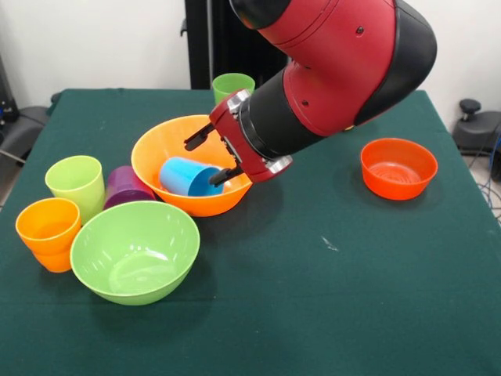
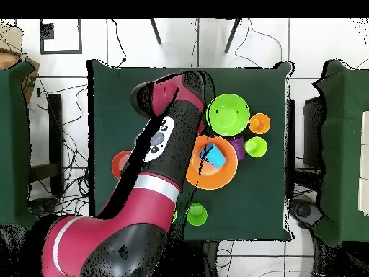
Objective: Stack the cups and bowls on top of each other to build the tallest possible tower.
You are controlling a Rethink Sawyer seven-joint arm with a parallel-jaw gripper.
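A blue cup (image 1: 186, 177) (image 2: 211, 154) lies on its side inside the large orange bowl (image 1: 156, 145) (image 2: 216, 177). My gripper (image 1: 210, 157) is open at the bowl's right rim, one finger above the cup and the other at its mouth. I cannot tell whether they touch. The lime-green bowl (image 1: 135, 251) (image 2: 228, 113) stands in front of the orange one. Beside it are an orange cup (image 1: 48, 227) (image 2: 259, 123), a lime cup (image 1: 76, 182) (image 2: 255, 147) and a tipped purple cup (image 1: 125, 188) (image 2: 238, 148). A green cup (image 1: 232, 84) (image 2: 196, 213) stands behind. The small red-orange bowl (image 1: 398, 167) (image 2: 119, 164) sits alone.
The dark green table (image 1: 329, 298) carries all the pieces. My arm reaches over its middle and hides part of the red-orange bowl in the overhead view. Other green tables (image 2: 14, 144) and chair bases stand around.
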